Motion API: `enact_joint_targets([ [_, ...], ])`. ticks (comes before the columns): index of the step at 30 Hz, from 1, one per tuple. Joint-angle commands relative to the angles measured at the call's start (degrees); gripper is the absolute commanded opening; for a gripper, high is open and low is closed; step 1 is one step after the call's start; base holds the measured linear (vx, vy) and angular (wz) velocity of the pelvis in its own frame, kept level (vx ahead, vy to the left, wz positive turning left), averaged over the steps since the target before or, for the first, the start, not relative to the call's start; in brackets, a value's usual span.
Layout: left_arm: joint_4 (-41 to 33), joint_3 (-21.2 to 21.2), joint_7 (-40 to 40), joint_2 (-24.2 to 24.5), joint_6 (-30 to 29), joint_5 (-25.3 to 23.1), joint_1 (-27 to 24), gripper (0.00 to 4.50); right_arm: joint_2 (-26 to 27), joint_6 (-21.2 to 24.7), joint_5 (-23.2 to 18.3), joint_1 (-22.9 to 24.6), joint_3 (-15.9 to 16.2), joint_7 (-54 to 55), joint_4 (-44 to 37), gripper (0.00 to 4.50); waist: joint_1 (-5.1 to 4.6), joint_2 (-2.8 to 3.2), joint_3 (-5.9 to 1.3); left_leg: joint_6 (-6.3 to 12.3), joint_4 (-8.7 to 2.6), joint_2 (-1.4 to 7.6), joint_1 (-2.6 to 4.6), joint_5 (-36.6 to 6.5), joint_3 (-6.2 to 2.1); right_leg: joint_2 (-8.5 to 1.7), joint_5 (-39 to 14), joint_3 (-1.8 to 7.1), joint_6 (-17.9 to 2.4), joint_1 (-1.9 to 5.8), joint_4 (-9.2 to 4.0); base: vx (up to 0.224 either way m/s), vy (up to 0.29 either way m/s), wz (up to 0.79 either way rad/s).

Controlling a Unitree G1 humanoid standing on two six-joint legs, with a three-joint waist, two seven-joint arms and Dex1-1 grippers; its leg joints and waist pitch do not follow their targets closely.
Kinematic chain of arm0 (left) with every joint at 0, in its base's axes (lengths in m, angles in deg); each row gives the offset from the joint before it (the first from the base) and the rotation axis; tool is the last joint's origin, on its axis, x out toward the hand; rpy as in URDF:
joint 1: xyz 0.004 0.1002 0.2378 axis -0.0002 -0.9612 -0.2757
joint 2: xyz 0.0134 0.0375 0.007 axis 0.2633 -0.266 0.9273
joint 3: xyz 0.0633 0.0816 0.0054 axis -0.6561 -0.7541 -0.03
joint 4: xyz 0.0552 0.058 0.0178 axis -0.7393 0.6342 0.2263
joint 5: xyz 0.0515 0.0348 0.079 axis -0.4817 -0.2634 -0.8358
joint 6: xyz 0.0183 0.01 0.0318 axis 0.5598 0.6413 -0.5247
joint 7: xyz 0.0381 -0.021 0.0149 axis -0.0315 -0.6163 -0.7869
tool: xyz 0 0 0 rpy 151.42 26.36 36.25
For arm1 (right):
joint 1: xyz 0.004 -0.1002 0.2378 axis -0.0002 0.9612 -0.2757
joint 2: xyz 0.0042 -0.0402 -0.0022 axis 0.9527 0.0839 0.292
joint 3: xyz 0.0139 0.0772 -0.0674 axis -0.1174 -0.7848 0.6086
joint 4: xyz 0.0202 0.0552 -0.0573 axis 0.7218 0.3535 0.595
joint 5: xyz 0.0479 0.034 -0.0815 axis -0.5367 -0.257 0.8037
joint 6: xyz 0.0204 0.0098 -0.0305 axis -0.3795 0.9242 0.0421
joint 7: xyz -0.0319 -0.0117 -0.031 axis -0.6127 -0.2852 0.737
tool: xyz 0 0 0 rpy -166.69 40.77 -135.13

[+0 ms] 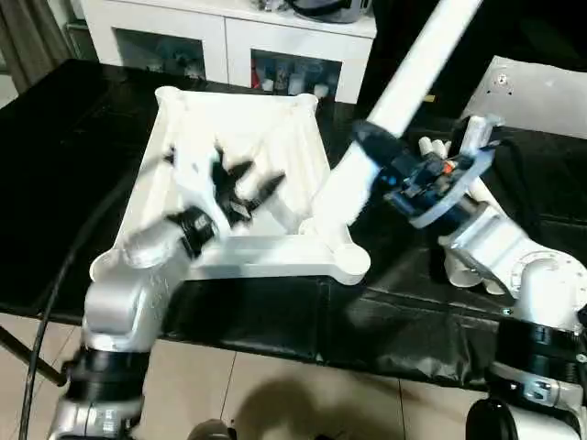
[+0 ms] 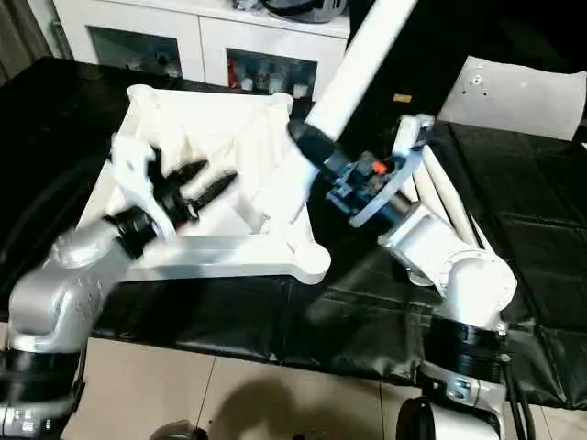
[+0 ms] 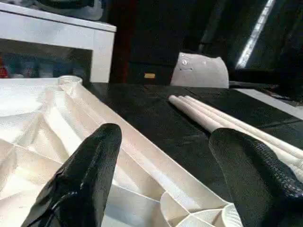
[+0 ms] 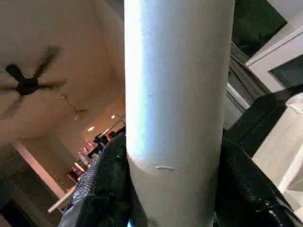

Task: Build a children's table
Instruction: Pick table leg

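Observation:
The white tabletop (image 1: 266, 258) lies upside down on the black table, its ribbed underside facing up. My right gripper (image 1: 371, 154) is shut on a long white leg (image 1: 415, 69), which tilts up and away to the right. In the right wrist view, black fingers (image 4: 102, 184) press both sides of the leg (image 4: 175, 94). The leg's lower end sits at the near right corner socket (image 1: 348, 263); I cannot tell if it is inside. My left gripper (image 1: 257, 181) hovers open over the ribs, with nothing between its fingers (image 3: 90, 175).
More white legs (image 3: 227, 124) lie side by side on the black table to the right of the tabletop. A flat white sheet (image 1: 541, 92) lies at the back right. White glass-door cabinets (image 1: 229, 37) stand behind the table. The table's front edge is near my body.

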Motion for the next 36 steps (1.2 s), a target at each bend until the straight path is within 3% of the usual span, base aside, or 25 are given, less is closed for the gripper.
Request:
enact_joint_targets([
  [1,-1.8,-0.3,-0.2,-0.3,-0.9,0.0,-0.2,3.86,-0.8,0.7,-1.5,-0.8,-0.9,0.9,-1.9,1.89,-0.33,1.26,-4.21,-3.55,-4.43,2.8,0.97,-11.2,-0.91,-4.14,-14.0,2.48,-6.5,2.5,-4.42,0.0,0.0,0.0],
  [9,-2.2,-0.6,0.2,-0.2,-1.4,0.2,0.3,4.41,-1.8,1.1,-2.4,-0.7,0.1,2.2,-2.2,1.89,-0.33,1.18,-4.29,-3.24,-4.29,2.69,0.91,-9.6,-0.79,-4.0,-11.6,2.48,-6.7,2.6,-4.24,0.0,0.0,0.0],
  [11,-2.0,-0.4,0.3,-0.4,-1.2,0.0,0.7,4.46,-2.8,0.2,0.6,-0.4,1.6,1.3,-2.9,1.89,-0.32,1.13,-4.27,-3.3,-4.28,2.66,0.79,-9.5,-0.82,-4.0,-11.9,2.46,-6.6,2.69,-4.26,0.0,0.0,0.0],
  [14,-1.5,0.8,1.2,-1.2,-1.4,0.6,1.6,4.46,-5.2,-2.9,8.8,0.2,6.9,0.0,-4.0,1.89,-0.3,1.03,-4.21,-3.65,-4.27,2.7,0.71,-9.5,-0.83,-4.03,-12.8,2.44,-6.1,2.7,-4.33,0.0,0.0,0.0],
  [16,-0.9,2.5,2.1,-2.4,-1.8,2.1,3.2,4.5,-7.4,-6.4,16.3,0.9,12.7,-1.2,-4.4,1.89,-0.28,0.86,-4.12,-3.78,-4.24,2.64,0.68,-9.9,-0.74,-4.13,-14.0,2.52,-5.8,2.7,-4.58,0.0,0.0,0.0],
  [17,-0.7,2.9,2.2,-2.7,-1.9,2.6,3.5,4.5,-7.6,-7.0,17.3,0.9,13.4,-1.2,-4.4,1.89,-0.23,0.91,-4.13,-3.93,-4.16,2.61,0.73,-10.0,-0.76,-4.17,-14.7,2.54,-5.7,2.68,-4.56,0.0,0.0,0.0],
  [18,-0.4,4.8,2.4,-4.2,-2.9,5.8,5.6,4.5,-7.3,-10.0,20.4,0.6,15.5,-0.4,-3.8,1.89,-0.36,0.91,-4.12,-4.1,-4.11,2.57,0.71,-10.4,-0.76,-4.25,-15.1,2.57,-6.1,2.54,-4.48,0.0,0.0,0.0],
  [22,-0.7,6.7,2.5,-5.9,-4.8,10.0,7.0,4.5,-7.4,-12.7,23.9,0.0,17.3,1.1,-2.9,1.89,-0.33,0.66,-4.23,-3.41,-4.06,2.65,0.76,-10.0,-0.79,-4.13,-12.7,2.55,-7.2,2.62,-4.13,0.0,0.0,0.0],
  [24,-1.1,8.9,2.9,-8.1,-8.0,15.7,8.6,4.5,-8.9,-17.7,31.7,-0.3,22.0,1.1,-1.8,1.89,-0.32,0.72,-4.28,-3.58,-3.88,2.51,0.61,-8.8,-0.63,-4.05,-11.1,2.57,-7.6,2.69,-4.01,0.0,0.0,0.0],
  [29,-2.2,10.3,3.2,-11.3,-12.0,22.5,9.7,4.5,-8.6,-22.1,37.2,0.2,25.4,0.4,-1.0,1.88,-0.48,0.48,-4.23,-2.49,-3.78,2.48,0.5,-9.1,-0.56,-3.94,-11.2,2.63,-7.6,2.86,-4.13,0.0,0.0,0.0],
  [33,-2.4,9.4,4.0,-12.6,-12.7,23.3,10.3,4.5,-8.3,-23.6,39.0,0.4,26.7,0.5,-1.0,1.88,-0.65,0.39,-4.22,-1.7,-3.83,2.52,0.54,-9.2,-0.62,-3.77,-11.0,2.6,-7.1,2.92,-4.16,0.0,0.0,0.0],
  [36,-1.9,7.1,4.4,-12.6,-12.6,20.4,10.5,4.5,-7.9,-25.2,40.7,0.5,27.8,0.2,-0.7,1.88,-0.73,0.38,-4.23,-1.55,-3.81,2.57,0.54,-9.3,-0.65,-3.83,-12.0,2.61,-6.3,2.92,-4.25,0.0,0.0,0.0],
])
